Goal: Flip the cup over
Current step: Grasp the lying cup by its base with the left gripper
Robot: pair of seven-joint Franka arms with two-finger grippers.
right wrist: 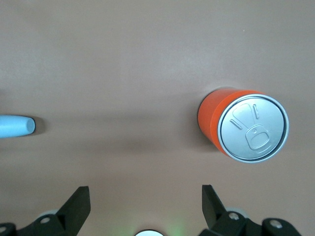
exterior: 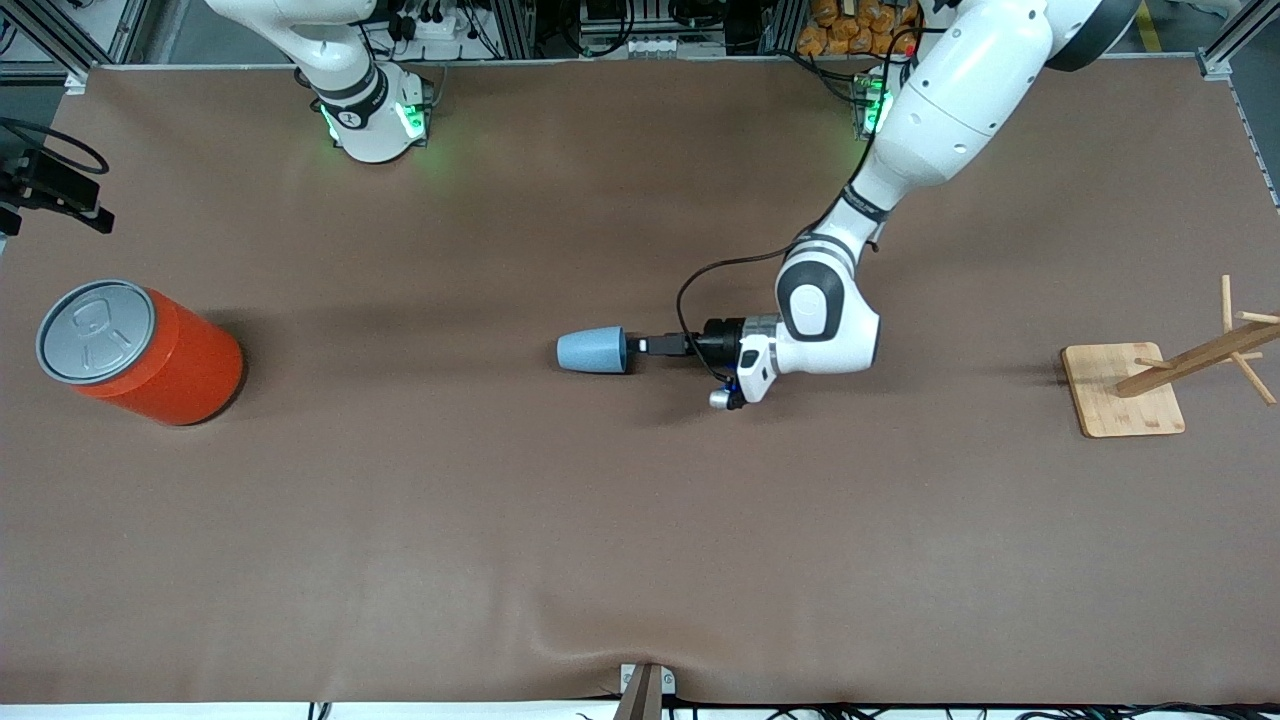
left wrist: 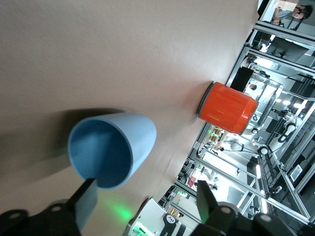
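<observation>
the cup [exterior: 592, 351] lies on its side on the brown table [exterior: 420, 500], about midway between the two ends, its open mouth turned toward the left arm's end and its narrower closed base toward the right arm's end; in the left wrist view the cup [left wrist: 112, 149] shows its darker blue inside; the left gripper [exterior: 640, 345] is low at the cup's mouth, reaching in level from the left arm's end, its fingers [left wrist: 87, 202] spread apart, one finger at the cup's rim and the other off to the side, nothing pinched between them; the right gripper [right wrist: 145, 202] hangs high over the right arm's end of the table, waiting, its fingers spread wide and holding nothing; an orange can [exterior: 140, 350] with a grey lid stands upright near the right arm's end, well apart from the cup; a wooden rack [exterior: 1160, 375] on a square base sits near the left arm's end.
</observation>
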